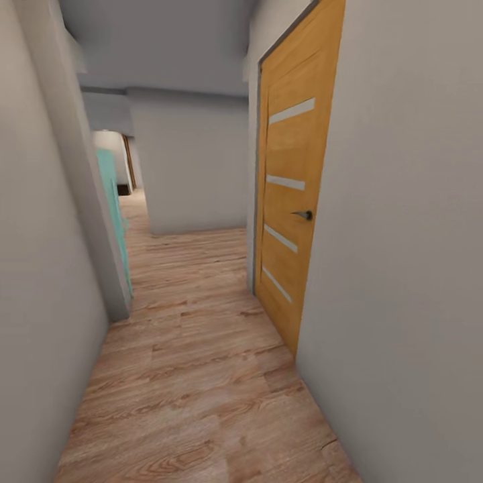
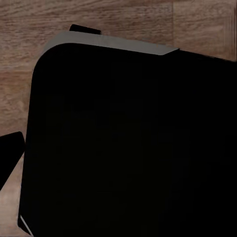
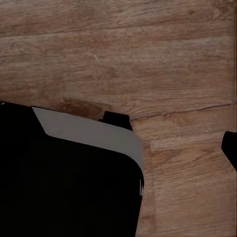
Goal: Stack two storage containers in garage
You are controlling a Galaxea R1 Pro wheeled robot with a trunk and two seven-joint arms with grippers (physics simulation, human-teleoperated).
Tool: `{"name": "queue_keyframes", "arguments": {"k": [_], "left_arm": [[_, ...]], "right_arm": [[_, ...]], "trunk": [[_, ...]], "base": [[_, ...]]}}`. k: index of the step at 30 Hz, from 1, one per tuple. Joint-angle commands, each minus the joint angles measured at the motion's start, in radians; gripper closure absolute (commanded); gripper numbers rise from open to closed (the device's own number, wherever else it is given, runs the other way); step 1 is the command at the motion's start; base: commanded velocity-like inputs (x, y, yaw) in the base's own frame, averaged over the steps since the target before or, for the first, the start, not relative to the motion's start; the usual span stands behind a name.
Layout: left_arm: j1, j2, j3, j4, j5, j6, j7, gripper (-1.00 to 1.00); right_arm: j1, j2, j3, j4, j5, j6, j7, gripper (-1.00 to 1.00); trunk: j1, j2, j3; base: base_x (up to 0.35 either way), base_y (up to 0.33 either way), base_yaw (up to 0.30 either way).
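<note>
The two storage containers are out of view, and so are the living room and the garage. I am in a narrow hallway with a light wood-plank floor [image 1: 194, 376]. One dark fingertip [image 2: 10, 153] of my left gripper shows at the edge of the left wrist view, above the planks. One dark fingertip [image 3: 230, 148] of my right gripper shows at the edge of the right wrist view. Nothing is held between the fingers of either gripper. Both wrist cameras look down past my black base [image 2: 128, 148] onto the planks.
A shut orange wooden door [image 1: 295, 168] with a dark handle [image 1: 303, 215] stands close on the right. Pale walls close in on both sides. A teal door [image 1: 113, 215] stands ajar on the left. A white wall [image 1: 194, 168] blocks the way ahead, and the passage goes on past its left side.
</note>
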Motion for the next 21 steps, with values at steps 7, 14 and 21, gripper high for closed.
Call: {"name": "queue_keyframes", "arguments": {"k": [7,14,21], "left_arm": [[0.000,0.000,0.001,-0.001,0.008,-0.001,-0.001,-1.00],[0.001,0.000,0.001,0.000,0.010,-0.001,-0.001,-1.00],[0.000,0.000,0.001,0.001,0.010,-0.003,-0.001,-1.00]], "right_arm": [[-0.001,0.000,0.006,0.003,0.003,-0.004,-0.005,-1.00],[-0.001,0.000,0.006,0.003,0.003,-0.004,-0.005,-1.00],[-0.001,0.000,0.006,0.003,0.003,-0.004,-0.001,-1.00]], "trunk": [[0.001,0.000,-0.001],[0.001,0.000,-0.001],[0.001,0.000,-0.001]], "base": [[0.304,-0.172,0.276],[0.312,-0.109,0.276],[0.318,-0.042,0.229]]}}
